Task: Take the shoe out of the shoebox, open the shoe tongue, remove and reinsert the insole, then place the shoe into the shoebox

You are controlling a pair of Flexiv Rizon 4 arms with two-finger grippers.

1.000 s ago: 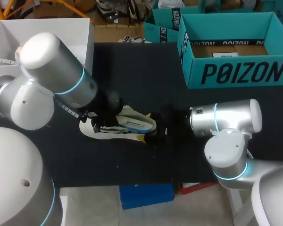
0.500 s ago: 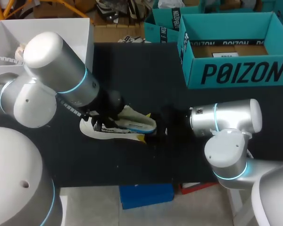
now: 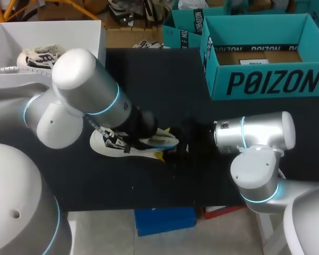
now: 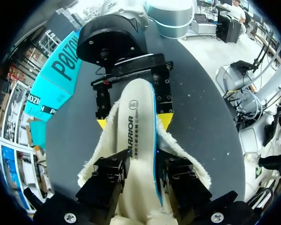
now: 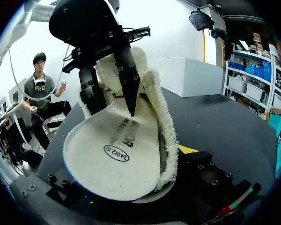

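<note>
The white fleece-lined shoe (image 3: 102, 143) stands upright on the black table (image 3: 165, 85). Its insole (image 3: 160, 139), cream with a blue edge, sticks out of the shoe's opening toward my right arm. My left gripper (image 4: 140, 176) is over the shoe with its fingers (image 4: 107, 178) apart on either side of the insole (image 4: 136, 136). My right gripper (image 3: 163, 143) has its yellow tips (image 4: 165, 119) against both sides of the shoe (image 4: 100, 157). In the right wrist view the insole (image 5: 117, 154) and shoe (image 5: 161, 117) fill the space between its fingers, and the left gripper (image 5: 111, 93) stands behind.
The open teal shoebox (image 3: 266, 79) stands at the back right, a second teal box (image 3: 183, 29) behind it. A white box (image 3: 85, 32) at the back left holds another shoe (image 3: 40, 54). Bare black table lies between the shoe and the teal shoebox.
My left arm has swung right along the shoe and its fingers have parted from shut. The shoe, the insole and the right arm have stayed in place.
</note>
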